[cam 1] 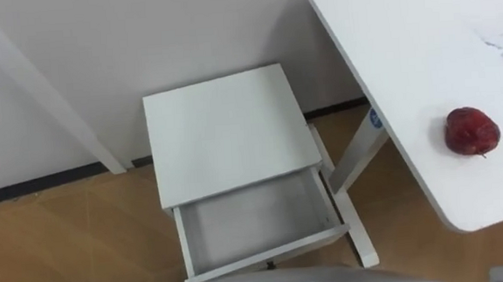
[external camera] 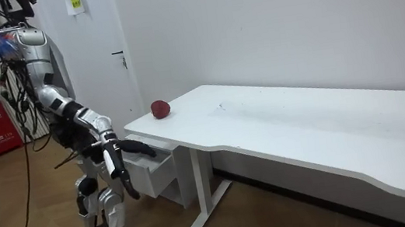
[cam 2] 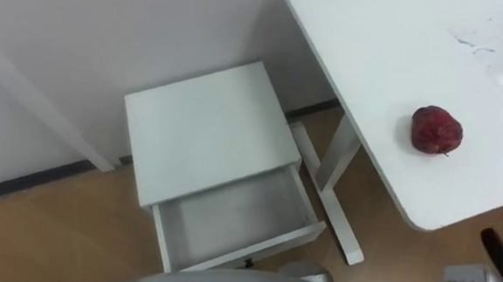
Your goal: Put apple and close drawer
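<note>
Nearest of all, at the near right edge of the eye views, a dark finger of the right robot hand (cam 2: 499,253) is seen. In the room view that hand is held forward just below the worktop's corner, fingers straight and released, nothing grasped. The white worktop (cam 1: 404,53) is spread across the right of the scene, and the robot is stood at its end, facing the wall (cam 1: 184,31). To the left, a small white cabinet (cam 1: 229,129) is set against that wall on the wooden floor (cam 1: 65,240). Its drawer (cam 1: 252,218) is pulled out toward the robot, the bare bottom exposed. The left robot hand (external camera: 125,182) is hung low before the legs, fingers loose and released. The dark red apple (cam 1: 471,131) is seen resting on the worktop, close to the end by the cabinet and well apart from the drawer.
</note>
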Robot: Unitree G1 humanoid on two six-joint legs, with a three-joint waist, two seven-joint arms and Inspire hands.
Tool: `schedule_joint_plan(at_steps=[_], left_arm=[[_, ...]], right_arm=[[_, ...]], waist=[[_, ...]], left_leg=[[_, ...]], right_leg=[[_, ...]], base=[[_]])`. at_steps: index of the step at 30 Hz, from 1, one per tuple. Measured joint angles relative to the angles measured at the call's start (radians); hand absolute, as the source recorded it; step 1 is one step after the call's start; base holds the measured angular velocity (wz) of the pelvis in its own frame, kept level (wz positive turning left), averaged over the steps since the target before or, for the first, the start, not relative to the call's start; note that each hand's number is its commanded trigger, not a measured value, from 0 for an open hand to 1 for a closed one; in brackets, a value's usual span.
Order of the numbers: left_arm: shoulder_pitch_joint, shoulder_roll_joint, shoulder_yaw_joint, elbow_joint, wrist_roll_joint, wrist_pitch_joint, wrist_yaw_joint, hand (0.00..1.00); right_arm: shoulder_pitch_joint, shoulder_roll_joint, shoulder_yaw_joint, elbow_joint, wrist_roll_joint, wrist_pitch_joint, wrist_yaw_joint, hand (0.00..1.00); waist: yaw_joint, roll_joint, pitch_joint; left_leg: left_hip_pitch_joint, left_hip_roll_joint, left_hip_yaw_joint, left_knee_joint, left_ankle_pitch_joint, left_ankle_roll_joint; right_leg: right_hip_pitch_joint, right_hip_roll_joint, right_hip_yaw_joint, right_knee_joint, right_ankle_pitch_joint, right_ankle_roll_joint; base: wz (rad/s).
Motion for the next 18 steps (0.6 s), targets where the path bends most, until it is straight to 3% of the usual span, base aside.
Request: schedule_joint_plan(at_steps=[4,10,18], left_arm=[[0.015,0.011,-0.008,-0.02,0.001,-0.01,0.001,0.0],[0.007,0.014,-0.042,-0.049,0.0,-0.038,0.004,0.0],[0.003,0.014,-0.077,-0.057,0.004,-0.054,-0.001,0.0]], right_arm=[[0.002,-0.001,-0.001,-0.109,-0.032,-0.025,-0.098,0.0],[0.001,-0.009,0.033,-0.247,-0.15,-0.071,-0.249,0.0],[-0.017,-0.022,0.047,-0.339,-0.377,-0.104,-0.348,0.0]], waist=[[0.0,-0.001,-0.0014],[0.01,0.009,0.0065],[0.027,0.007,0.007]], left_leg=[[-0.006,0.0,0.002,-0.001,0.001,0.001],[-0.009,-0.001,0.005,-0.004,0.001,0.001],[-0.011,-0.001,0.005,-0.004,0.001,0.001]], right_leg=[[-0.006,0.0,0.0,0.004,0.001,0.0],[-0.01,0.0,0.001,0.005,0.001,0.0],[-0.011,0.0,-0.001,0.0,0.0,0.0]], base=[[-0.02],[-0.01],[0.0]])
